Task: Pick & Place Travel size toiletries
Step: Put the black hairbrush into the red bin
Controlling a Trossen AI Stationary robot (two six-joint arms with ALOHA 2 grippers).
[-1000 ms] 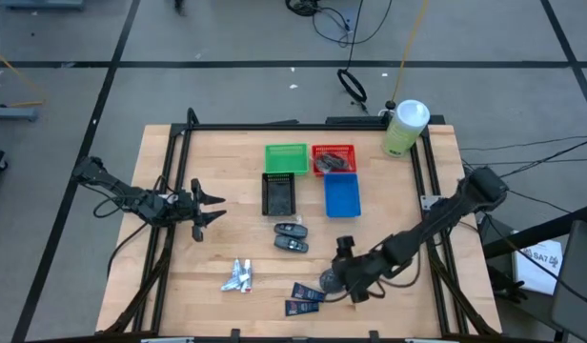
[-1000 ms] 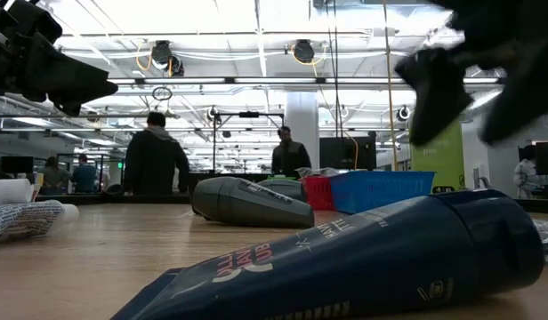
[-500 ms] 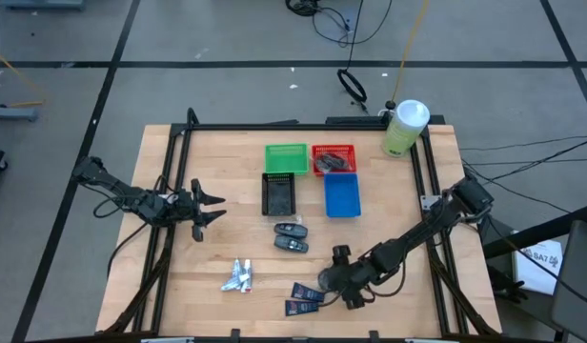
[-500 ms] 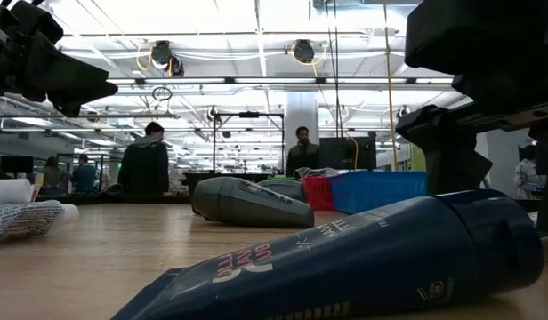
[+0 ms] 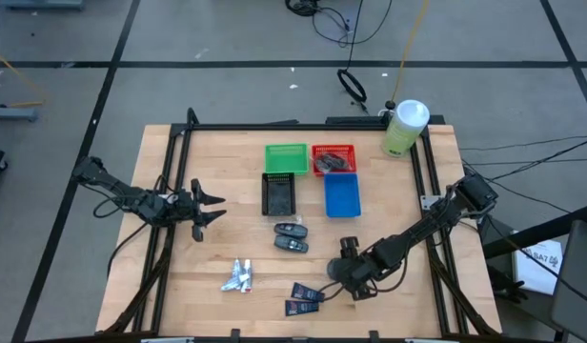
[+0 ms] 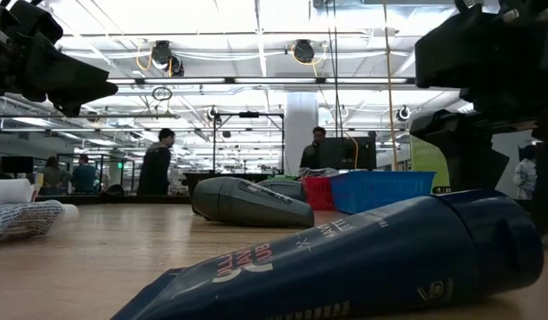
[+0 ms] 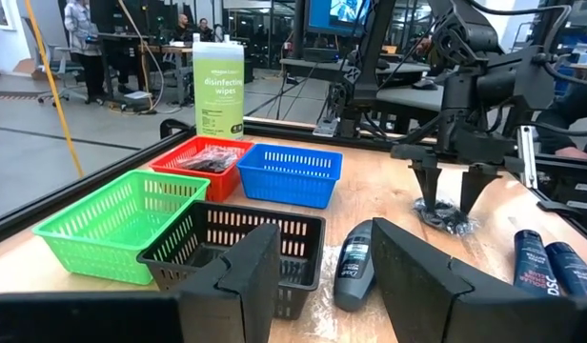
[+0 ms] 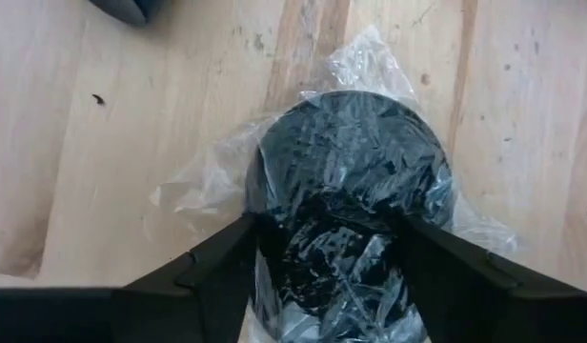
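Right claw (image 5: pixel 337 279) is down at the desk's (image 5: pixel 227 229) five o'clock area, fingers straddling a dark round disc (image 8: pixel 349 205) wrapped in clear plastic. From its wrist view both fingers (image 8: pixel 222 262) sit at the disc's edges, pressing on the wrap, but whether they have truly clamped it I cannot tell.

Just toward seven o'clock of that claw lie two navy tubes (image 5: pixel 302 299) side by side near the desk's front edge. Further over, at about seven o'clock on the desk, the silver-white mini tubes (image 5: pixel 238 276) lie in a small heap. Two black oval pieces (image 5: pixel 292 237) rest near the centre, just below the black bin (image 5: pixel 279 193).

Green bin (image 5: pixel 285 157), red bin (image 5: pixel 333 159) and blue bin (image 5: pixel 342 195) cluster toward twelve o'clock; the red one has dark wrapped items in it. The pale-green bottle (image 5: pixel 405 128) stands at the one o'clock corner.

Left claw (image 5: pixel 210 207) hovers at nine o'clock, released, fingers spread with nothing between them.
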